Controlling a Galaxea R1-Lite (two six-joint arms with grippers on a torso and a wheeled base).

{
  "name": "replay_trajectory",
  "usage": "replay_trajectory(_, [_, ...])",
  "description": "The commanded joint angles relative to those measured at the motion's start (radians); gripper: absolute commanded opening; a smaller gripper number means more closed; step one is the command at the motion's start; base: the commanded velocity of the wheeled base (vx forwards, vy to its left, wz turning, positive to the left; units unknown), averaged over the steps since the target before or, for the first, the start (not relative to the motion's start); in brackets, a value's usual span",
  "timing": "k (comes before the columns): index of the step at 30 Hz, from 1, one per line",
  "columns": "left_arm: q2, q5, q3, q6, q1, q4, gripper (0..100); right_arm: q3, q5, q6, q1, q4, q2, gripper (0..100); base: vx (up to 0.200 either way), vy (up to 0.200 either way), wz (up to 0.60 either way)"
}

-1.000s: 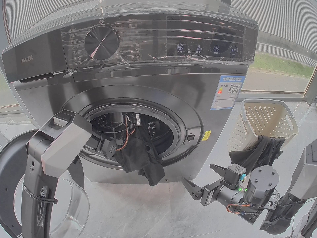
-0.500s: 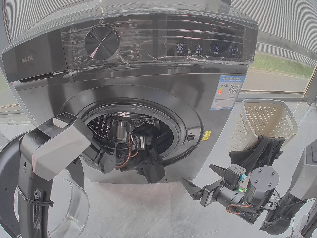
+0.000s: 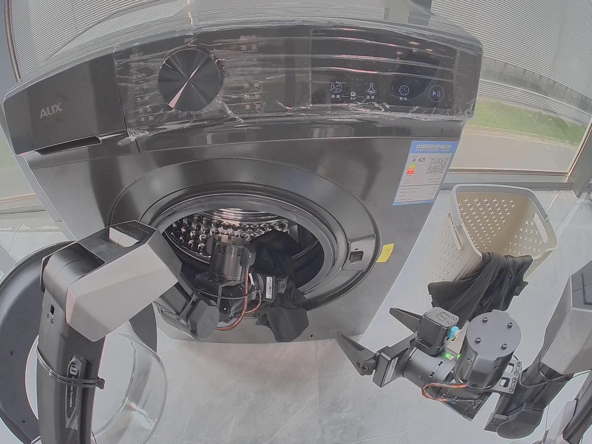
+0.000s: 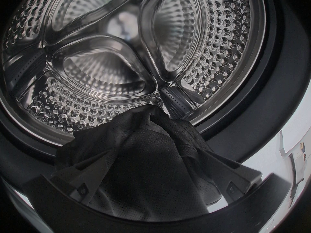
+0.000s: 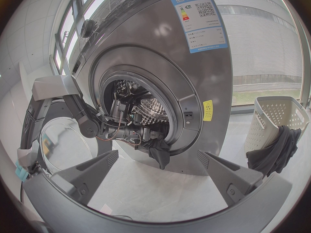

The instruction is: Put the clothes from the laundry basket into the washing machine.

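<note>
Two pieces left to load. Black garment [image 4: 139, 191] half inside washing machine [image 3: 345, 174], slumped over door seal, loose between spread fingers of left gripper [image 4: 155, 156]. Second garment [image 3: 487, 285] draped over laundry basket [image 3: 493, 217] rim. Right gripper [image 3: 368, 326] gaping, empty. Soft, light, floppy mesh; probably best pinched at a bunched fold.

Glossy steel drum [image 4: 107, 81], seemingly mesh-knit garment [image 4: 145, 169]
</note>
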Motion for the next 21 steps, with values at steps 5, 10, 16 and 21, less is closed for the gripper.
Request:
replay_trajectory(5, [0.031,0.007,-0.012,-0.003,0.004,-0.005,0,-0.002,0.000,0.000,0.001,0.000,0.000,100,0.000,0.000,0.00])
replay_trajectory(10, [0.021,0.012,-0.039,-0.006,0.010,-0.030,0,-0.002,-0.001,0.000,0.001,0.000,0.000,100,0.000,0.000,0.00])
replay_trajectory(16, [0.032,0.061,-0.128,-0.012,0.032,-0.122,0,-0.003,-0.001,0.000,0.005,-0.002,0.000,100,0.000,0.000,0.00])
replay_trajectory(21, [0.041,0.076,-0.191,-0.014,0.044,-0.142,0,-0.005,-0.001,0.000,0.005,-0.002,0.000,100,0.000,0.000,0.00])
